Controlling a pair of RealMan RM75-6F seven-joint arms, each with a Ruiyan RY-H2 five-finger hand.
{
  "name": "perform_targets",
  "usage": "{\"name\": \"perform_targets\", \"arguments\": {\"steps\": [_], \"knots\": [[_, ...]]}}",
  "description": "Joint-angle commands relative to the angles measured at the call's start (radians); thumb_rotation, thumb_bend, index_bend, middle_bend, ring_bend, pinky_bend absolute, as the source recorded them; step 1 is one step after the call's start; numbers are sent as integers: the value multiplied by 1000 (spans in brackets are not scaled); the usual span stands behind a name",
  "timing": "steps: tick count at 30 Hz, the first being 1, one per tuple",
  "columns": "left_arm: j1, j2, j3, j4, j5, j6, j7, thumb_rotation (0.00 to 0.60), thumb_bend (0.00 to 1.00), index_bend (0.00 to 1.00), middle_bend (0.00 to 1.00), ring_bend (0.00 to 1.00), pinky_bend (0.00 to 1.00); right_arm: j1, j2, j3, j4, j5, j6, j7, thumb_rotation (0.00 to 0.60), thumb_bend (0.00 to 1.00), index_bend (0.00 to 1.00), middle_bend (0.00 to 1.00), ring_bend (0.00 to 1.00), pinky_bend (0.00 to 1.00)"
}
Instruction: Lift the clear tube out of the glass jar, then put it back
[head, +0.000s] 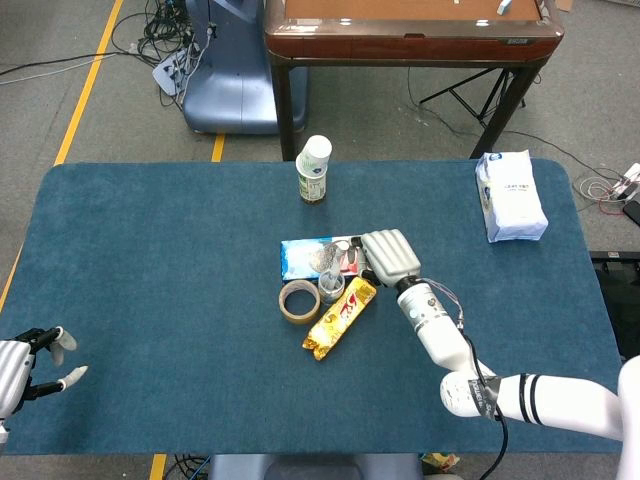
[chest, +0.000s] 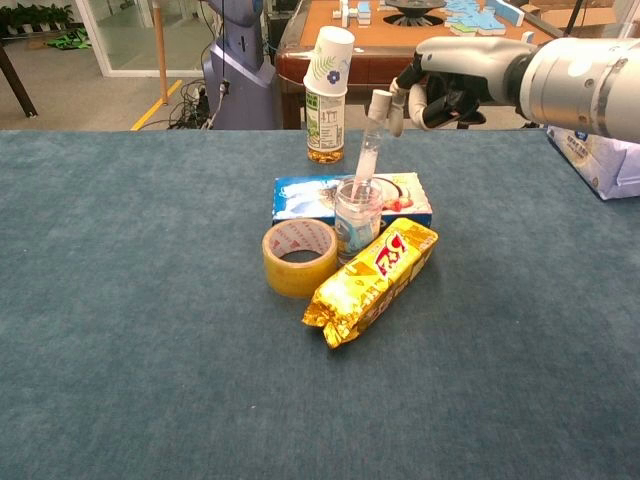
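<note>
Right hand has a ribbed silver-grey back; its white arm carries black bands and thin cables. Left hand shows white-tipped fingers.

A small clear glass jar stands upright near the middle of the tabletop. A clear tube with a white cap stands in it, leaning slightly right, its upper half rising well above the jar's rim.
</note>
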Motion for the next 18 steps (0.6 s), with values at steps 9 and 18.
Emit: {"name": "perform_targets", "arguments": {"steps": [9, 18], "knots": [[3, 3, -1, -1, 0, 5, -5, 600, 143, 538, 701, 524, 696, 24, -22, 14, 26, 0, -1, 15, 600, 1000, 534, 1000, 966, 841], [6, 6, 0, -3, 1, 7, -8, 600, 143, 538, 701, 524, 696, 45, -49, 25, 56, 9, -9, 28, 600, 1000, 534, 1000, 966, 841]]}}
